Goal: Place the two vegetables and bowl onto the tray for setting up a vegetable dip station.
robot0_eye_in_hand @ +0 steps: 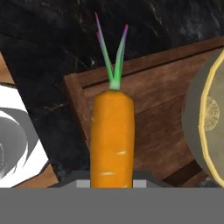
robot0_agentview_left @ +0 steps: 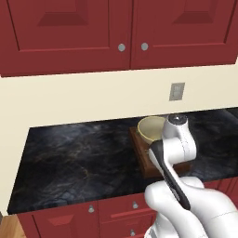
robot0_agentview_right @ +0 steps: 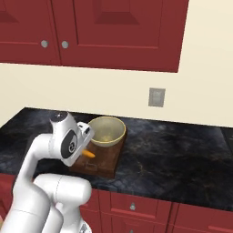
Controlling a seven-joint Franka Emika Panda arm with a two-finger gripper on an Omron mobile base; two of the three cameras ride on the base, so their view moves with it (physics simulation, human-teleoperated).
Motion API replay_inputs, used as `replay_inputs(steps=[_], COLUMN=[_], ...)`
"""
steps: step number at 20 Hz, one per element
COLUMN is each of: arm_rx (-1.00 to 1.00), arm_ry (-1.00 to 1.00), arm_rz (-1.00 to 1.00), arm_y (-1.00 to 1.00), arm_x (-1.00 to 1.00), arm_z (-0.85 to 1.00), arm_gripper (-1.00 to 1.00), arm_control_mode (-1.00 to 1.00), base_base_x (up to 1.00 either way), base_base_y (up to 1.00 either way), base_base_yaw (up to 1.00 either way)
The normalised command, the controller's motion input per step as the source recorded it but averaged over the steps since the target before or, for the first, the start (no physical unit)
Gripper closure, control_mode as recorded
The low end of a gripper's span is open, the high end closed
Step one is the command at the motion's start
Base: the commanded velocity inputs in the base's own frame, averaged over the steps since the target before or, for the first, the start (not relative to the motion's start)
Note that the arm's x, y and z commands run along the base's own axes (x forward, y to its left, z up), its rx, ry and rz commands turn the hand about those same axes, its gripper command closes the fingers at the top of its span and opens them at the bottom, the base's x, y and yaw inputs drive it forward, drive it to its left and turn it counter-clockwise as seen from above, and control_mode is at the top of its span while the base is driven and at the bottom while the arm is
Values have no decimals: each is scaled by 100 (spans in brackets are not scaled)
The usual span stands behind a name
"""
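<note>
The carrot [robot0_eye_in_hand: 112, 135] is held in the closed gripper [robot0_eye_in_hand: 112, 181] (green stem pointing away) above the wooden tray [robot0_eye_in_hand: 148, 109]. The bowl [robot0_agentview_right: 107, 130] is already placed on the tray, on the dark counter [robot0_agentview_right: 173, 150].

1. The white arm [robot0_agentview_right: 45, 150] rises from the lower left of the right base view, elbow bent.
2. Its tool [robot0_agentview_right: 84, 144] sits left of centre, jaws clamped on a carrot [robot0_eye_in_hand: 112, 135].

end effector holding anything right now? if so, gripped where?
Yes, the carrot. The end effector grips it around the middle; the green stem tip points away, over the tray beside the bowl.
</note>
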Motion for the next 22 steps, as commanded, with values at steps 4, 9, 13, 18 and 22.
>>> replay_inputs(steps=[4, 9, 13, 18, 22], arm_rx=[-4, -3, -1, 0, 0], arm_ry=[-1, 0, 0, 1, 0], arm_rz=[2, 1, 1, 1, 2], arm_y=[8, 7, 3, 1, 0], arm_x=[33, 30, 16, 9, 5], arm_z=[-32, -30, -25, -25, -32], arm_gripper=[100, 100, 100, 100, 100], arm_control_mode=[-100, -100, -100, -100, -100], base_base_x=[0, 0, 0, 0, 0], base_base_y=[0, 0, 0, 0, 0], base_base_yaw=[0, 0, 0, 0, 0])
